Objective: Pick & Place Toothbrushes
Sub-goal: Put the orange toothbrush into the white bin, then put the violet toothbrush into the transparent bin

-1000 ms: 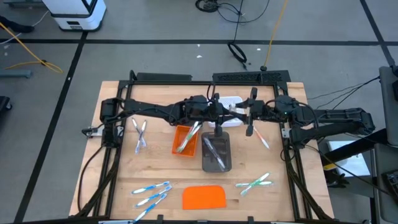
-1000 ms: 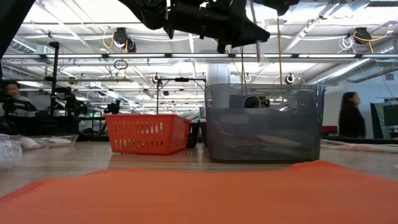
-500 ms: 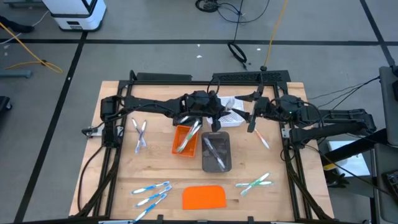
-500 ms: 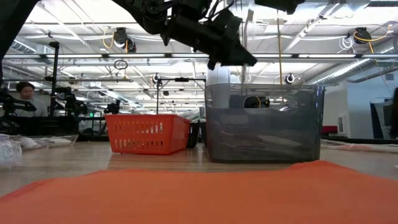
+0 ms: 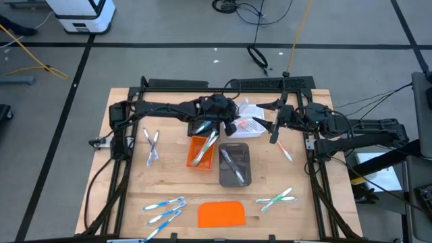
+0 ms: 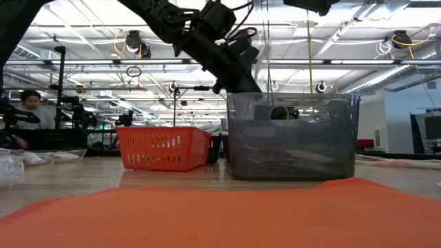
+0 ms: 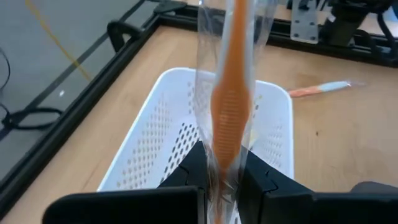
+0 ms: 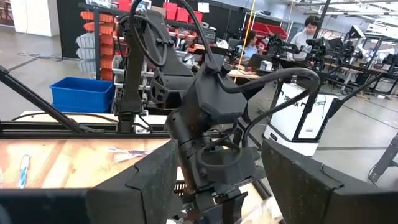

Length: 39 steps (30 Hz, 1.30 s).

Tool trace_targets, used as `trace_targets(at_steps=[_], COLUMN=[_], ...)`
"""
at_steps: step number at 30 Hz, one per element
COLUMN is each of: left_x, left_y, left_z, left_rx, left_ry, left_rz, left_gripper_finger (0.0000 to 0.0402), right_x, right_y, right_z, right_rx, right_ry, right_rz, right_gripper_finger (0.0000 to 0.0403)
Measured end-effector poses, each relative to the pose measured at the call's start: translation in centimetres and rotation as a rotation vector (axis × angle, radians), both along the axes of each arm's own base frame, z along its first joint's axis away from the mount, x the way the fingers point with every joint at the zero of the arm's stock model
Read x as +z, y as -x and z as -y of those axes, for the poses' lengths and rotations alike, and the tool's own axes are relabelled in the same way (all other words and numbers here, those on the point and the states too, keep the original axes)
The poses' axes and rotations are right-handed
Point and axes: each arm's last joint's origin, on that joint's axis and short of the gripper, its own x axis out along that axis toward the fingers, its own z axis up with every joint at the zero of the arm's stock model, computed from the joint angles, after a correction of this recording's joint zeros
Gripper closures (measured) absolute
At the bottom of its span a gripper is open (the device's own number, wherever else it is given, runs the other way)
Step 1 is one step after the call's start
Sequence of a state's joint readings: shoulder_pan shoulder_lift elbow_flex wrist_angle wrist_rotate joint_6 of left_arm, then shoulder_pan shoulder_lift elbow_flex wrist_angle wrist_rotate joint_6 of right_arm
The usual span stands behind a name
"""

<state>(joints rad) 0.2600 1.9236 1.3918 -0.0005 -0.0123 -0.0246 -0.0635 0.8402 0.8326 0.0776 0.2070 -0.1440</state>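
Observation:
My left gripper (image 7: 222, 182) (image 5: 236, 127) is shut on an orange toothbrush (image 7: 230, 93) in a clear wrapper, above the white tray (image 7: 168, 124) (image 5: 253, 121) at the table's far middle. In the low view it slants down behind the grey tray (image 6: 293, 134). My right gripper (image 8: 214, 186) (image 5: 273, 131) stands open to the right of the white tray, with nothing between its fingers. Other toothbrushes lie on the table: blue ones (image 5: 164, 209), green ones (image 5: 277, 199), pale grey ones (image 5: 152, 145) and a pink one (image 5: 285, 152). My left gripper pinches the wrapped toothbrush's handle (image 7: 222, 168) between its two fingers, just behind the ribbed part. The toothbrush runs on forward along the fingers and out past their tips. It is lifted clear, hanging over the white tray, with the gripper slanting down.
An orange tray (image 5: 201, 152) with toothbrushes and a grey tray (image 5: 235, 165) with toothbrushes stand mid-table. A flat orange slab (image 5: 221, 214) lies at the near edge. Black frame rails border the table on the left, right and far sides.
My left gripper has swung toward the far edge and tipped downward, carrying the orange toothbrush over the white tray. My right gripper has drawn back a little toward the table's right edge, away from the left gripper.

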Motion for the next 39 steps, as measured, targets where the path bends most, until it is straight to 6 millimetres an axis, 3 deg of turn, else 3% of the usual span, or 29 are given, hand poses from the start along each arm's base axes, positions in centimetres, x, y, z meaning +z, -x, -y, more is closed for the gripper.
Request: trace_targets(at_steps=[14,17,22,27,34,39], left_x=[-0.3,-1.1,-4.0,-5.0,-4.8,-4.7], left_y=[0.4,0.0,-0.6,-1.0,-0.9,-0.9], left_z=[-0.8,-0.8,-1.0,-1.2,-1.2,-1.2], left_rx=[0.111,0.114,0.111,0.119,0.123,0.122], left_ry=[0.064,0.076,0.107,0.116,0.111,0.11], left_rz=[-0.016,-0.02,-0.082,-0.078,-0.079,-0.078], left_gripper_finger=[0.037,0.037,0.037,0.0369,0.0293,0.0259], right_x=[-0.6,-0.6,-0.6,-0.7,-0.7,-0.7], right_y=[-0.1,-0.1,-0.1,-0.1,-0.1,-0.1], right_z=[0.0,0.0,0.0,0.0,0.0,0.0], right_rx=[-0.001,-0.001,-0.001,-0.002,-0.002,-0.002], right_ry=[0.002,0.002,0.0,-0.001,-0.001,-0.001], right_rz=[-0.001,-0.001,-0.002,-0.003,-0.006,-0.007], right_gripper_finger=[0.0177,0.0177,0.0177,0.0177,0.0177,0.0177])
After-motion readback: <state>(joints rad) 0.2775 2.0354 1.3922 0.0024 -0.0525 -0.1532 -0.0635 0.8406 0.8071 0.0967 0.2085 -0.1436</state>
